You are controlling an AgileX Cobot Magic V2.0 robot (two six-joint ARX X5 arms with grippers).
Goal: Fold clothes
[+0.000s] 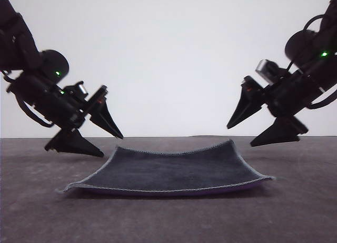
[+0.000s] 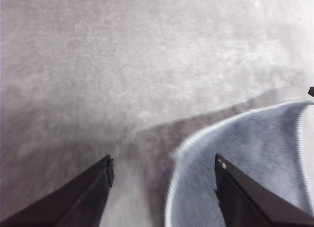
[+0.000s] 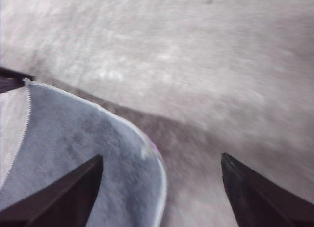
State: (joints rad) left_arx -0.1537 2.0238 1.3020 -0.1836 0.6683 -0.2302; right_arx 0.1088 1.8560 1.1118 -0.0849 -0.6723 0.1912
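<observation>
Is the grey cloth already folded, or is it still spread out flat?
Spread, not folded. The cloth lies as a single layer on the table, charcoal face up, far corners curling upward, with purple showing along its near edge.

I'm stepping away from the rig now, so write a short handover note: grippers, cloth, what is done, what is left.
Left gripper: open, holding nothing, above the cloth's left edge.
Right gripper: open, holding nothing, above the cloth's right edge.
Cloth: flat on the table, dark face up, purple underside peeking out at the near edge, corners slightly curled.
Done: no fold visible.
Left: grasp the cloth and fold it.
</observation>
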